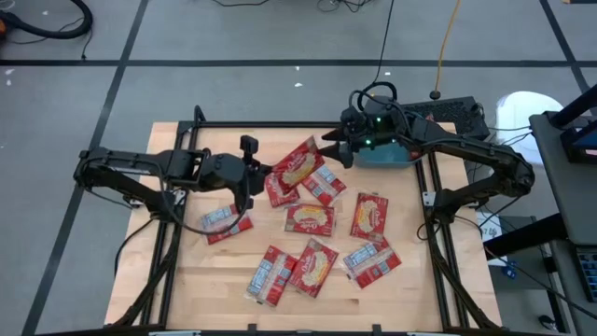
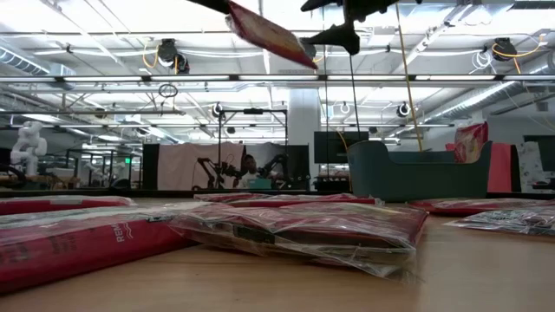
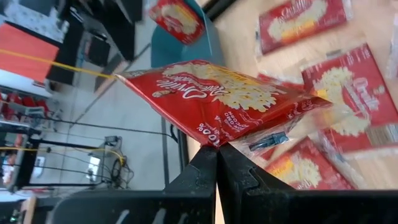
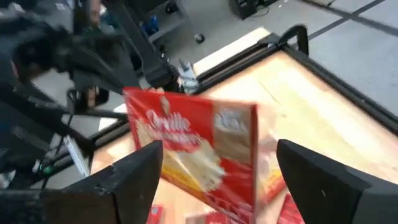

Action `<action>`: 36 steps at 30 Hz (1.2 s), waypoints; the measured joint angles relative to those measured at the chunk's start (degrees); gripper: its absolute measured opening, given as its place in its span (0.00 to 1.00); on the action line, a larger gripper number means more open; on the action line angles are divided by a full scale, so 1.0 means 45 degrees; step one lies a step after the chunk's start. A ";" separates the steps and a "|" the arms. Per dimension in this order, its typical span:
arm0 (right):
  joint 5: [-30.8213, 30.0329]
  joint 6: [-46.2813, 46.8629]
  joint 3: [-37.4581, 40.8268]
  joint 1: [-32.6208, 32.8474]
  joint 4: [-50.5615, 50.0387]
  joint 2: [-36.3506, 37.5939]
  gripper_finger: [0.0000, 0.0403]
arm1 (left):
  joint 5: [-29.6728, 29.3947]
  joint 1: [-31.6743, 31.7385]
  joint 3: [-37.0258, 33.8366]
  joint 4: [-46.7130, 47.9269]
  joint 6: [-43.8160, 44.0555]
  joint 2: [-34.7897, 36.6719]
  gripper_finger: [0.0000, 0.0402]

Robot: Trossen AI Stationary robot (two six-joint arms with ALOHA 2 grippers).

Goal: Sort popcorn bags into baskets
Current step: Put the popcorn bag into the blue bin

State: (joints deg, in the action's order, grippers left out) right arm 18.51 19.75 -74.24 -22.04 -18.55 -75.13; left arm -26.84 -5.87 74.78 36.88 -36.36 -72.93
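while the left tool point(image 1: 254, 179) holds the packet up here, its two dark fingers are clenched on the edge of a flat red plastic popcorn packet with a yellow-cream picture point(image 3: 224, 99), lifted clear of the pale wooden desk point(image 1: 196, 271). the right tool point(image 4: 217, 174) stands wide and released, its fingers either side of that same packet but not touching it, so nothing is in its grip.

the step in hand looks like a handover in mid-air: the left arm offers the packet up towards the right arm, which sits near the teal-blue plastic basket with rounded corners point(image 1: 382, 155) at the far right part of the desk. my reading is that the next move calls for the right tool to close on the free end of the packet, and only then for the left tool to let go; a release too soon would likely drop it back among the others.

the held packet is tilted, its printed face towards the left wrist camera, its wrapper glossy and a little crumpled near the pinch. in the high view the other red popcorn packets point(image 1: 310, 220) lie loose and scattered on the desk, some overlapping, some showing white-grey label panels. one packet point(image 2: 469, 141) already leans inside the basket.
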 joint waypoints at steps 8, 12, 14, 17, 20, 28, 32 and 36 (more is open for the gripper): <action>0.1990 0.1087 0.2016 -0.0433 0.2516 -0.0005 0.75 | -0.0076 -0.0389 0.0000 -0.1126 -0.0264 0.0000 0.00; 0.2886 0.2589 0.3030 -0.0408 0.4666 -0.0005 0.74 | -0.0244 -0.0387 0.0000 -0.1175 -0.0097 0.0000 0.00; 0.3274 0.3208 0.3367 -0.0313 0.5586 0.0048 0.71 | -0.0425 -0.0387 0.0000 -0.1196 0.0014 0.0000 0.00; 0.3294 0.3741 0.3571 -0.0096 0.6495 0.0063 0.62 | -0.0450 -0.0298 0.0000 -0.1231 0.0156 0.0000 0.00; 0.3297 0.3848 0.3580 -0.0038 0.6656 0.0167 0.48 | -0.0469 -0.0261 -0.0005 -0.1224 0.0311 0.0000 0.01; 0.3231 0.4149 0.3580 -0.0195 0.6753 0.0746 0.14 | -0.0474 0.0103 -0.0005 -0.1228 0.1046 0.0000 0.01; 0.3140 0.4181 0.3580 -0.0270 0.6668 0.0982 0.03 | -0.0361 0.0433 -0.0005 -0.1272 0.1960 -0.0016 0.01; 0.2635 0.4614 0.3580 -0.0321 0.6502 0.1146 0.04 | -0.0368 0.0767 -0.0005 -0.1228 0.3368 -0.0019 0.06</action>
State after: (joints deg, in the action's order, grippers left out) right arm 30.37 40.51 -58.13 -23.48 10.71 -69.97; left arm -28.49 -2.42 74.76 31.35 -21.20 -73.01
